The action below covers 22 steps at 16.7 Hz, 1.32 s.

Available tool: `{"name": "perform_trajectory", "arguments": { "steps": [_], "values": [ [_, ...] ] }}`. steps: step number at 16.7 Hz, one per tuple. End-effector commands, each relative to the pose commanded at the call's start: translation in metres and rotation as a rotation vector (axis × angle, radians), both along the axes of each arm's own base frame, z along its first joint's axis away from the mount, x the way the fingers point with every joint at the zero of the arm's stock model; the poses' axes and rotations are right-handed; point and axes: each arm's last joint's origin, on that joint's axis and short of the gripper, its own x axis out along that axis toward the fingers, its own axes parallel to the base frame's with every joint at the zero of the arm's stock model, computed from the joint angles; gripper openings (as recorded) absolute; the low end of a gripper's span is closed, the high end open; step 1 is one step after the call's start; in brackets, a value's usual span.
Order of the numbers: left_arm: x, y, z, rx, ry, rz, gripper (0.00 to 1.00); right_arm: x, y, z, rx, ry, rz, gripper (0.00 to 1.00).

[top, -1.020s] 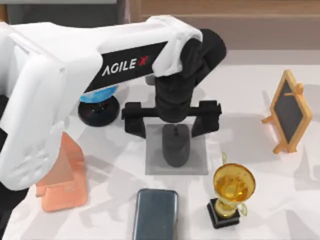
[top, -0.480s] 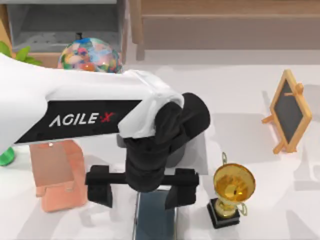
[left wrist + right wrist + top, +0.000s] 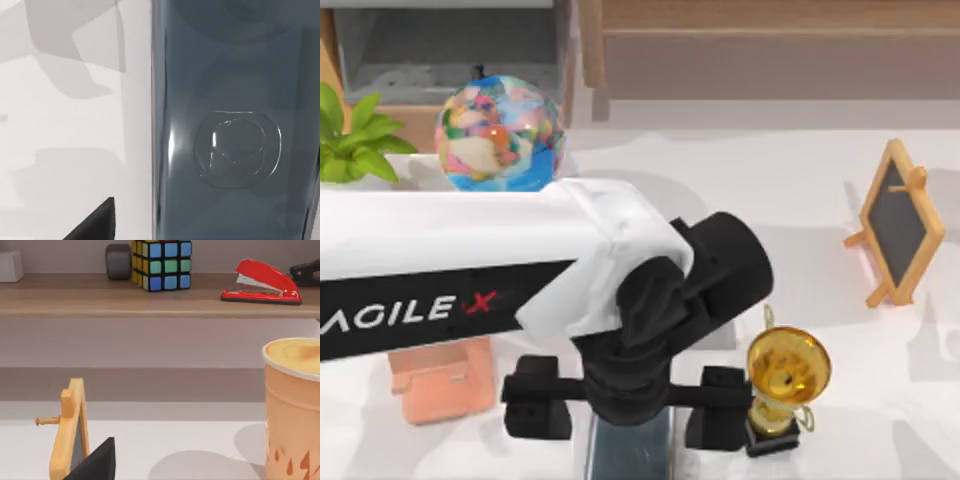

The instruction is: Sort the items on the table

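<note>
While the left arm hangs over the near edge, status, big to small:
table: wide white faintly marbled tabletop [image 3: 800,190]; both task items lie on it.
phone: slate-grey rectangular smartphone with rounded corners [image 3: 235,125], flat at the near edge, centre-left, a round embossed mark on its upper face. Top view shows a sliver [image 3: 630,450] under the wrist. Judgement: rigid, thin, light, glossy so probably slippery; take it across the two long edges, low to the table.
mouse: dark grey oval computer mouse, hidden under the arm; can't place it now.
left gripper [image 3: 630,420]: directly above the phone, fingers spread wide, one either side of it, holding nothing. Contact with the phone: can't tell.
right arm: parked; its wrist view looks across at a wooden-framed mini chalkboard [image 3: 70,435] and an orange paper cup [image 3: 292,405].
trophy: gold cup on black base [image 3: 785,375], just beside one left finger; snag risk.
</note>
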Motion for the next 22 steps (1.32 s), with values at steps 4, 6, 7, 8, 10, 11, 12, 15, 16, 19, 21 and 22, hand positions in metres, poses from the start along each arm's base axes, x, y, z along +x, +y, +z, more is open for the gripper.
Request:
{"name": "perform_trajectory", "arguments": {
  "steps": [4, 6, 7, 8, 10, 11, 12, 15, 16, 19, 21, 22],
  "values": [
    [0.001, 0.001, -0.001, 0.005, 0.003, 0.003, 1.00, 0.000, 0.000, 0.000, 0.000, 0.000, 0.000, 1.00],
    [0.000, 0.003, -0.009, 0.002, 0.002, 0.000, 1.00, 0.000, 0.000, 0.000, 0.000, 0.000, 0.000, 1.00],
    [-0.001, 0.005, -0.015, 0.002, 0.003, -0.001, 1.00, 0.000, 0.000, 0.000, 0.000, 0.000, 0.000, 1.00],
    [-0.001, 0.006, -0.023, 0.002, 0.004, -0.002, 1.00, 0.000, 0.000, 0.000, 0.000, 0.000, 0.000, 1.00],
    [0.000, 0.006, -0.039, 0.002, 0.004, -0.001, 1.00, 0.000, 0.000, 0.000, 0.000, 0.000, 0.000, 1.00],
    [0.000, 0.006, -0.047, 0.001, 0.003, 0.000, 1.00, 0.000, 0.000, 0.000, 0.000, 0.000, 0.000, 1.00],
    [0.001, 0.005, -0.053, 0.001, 0.002, 0.000, 1.00, 0.000, 0.000, 0.000, 0.000, 0.000, 0.000, 1.00],
    [0.002, 0.001, -0.066, 0.000, 0.000, 0.000, 1.00, 0.000, 0.000, 0.000, 0.000, 0.000, 0.000, 1.00],
    [0.002, 0.001, -0.068, 0.000, 0.000, 0.000, 1.00, 0.000, 0.000, 0.000, 0.000, 0.000, 0.000, 1.00],
    [0.002, 0.000, -0.070, 0.000, 0.000, 0.000, 1.00, 0.000, 0.000, 0.000, 0.000, 0.000, 0.000, 1.00],
    [0.002, 0.000, -0.070, 0.000, 0.000, 0.000, 1.00, 0.000, 0.000, 0.000, 0.000, 0.000, 0.000, 1.00],
    [0.002, 0.000, -0.070, 0.000, 0.000, 0.000, 0.92, 0.000, 0.000, 0.000, 0.000, 0.000, 0.000, 1.00]
  ]
}}
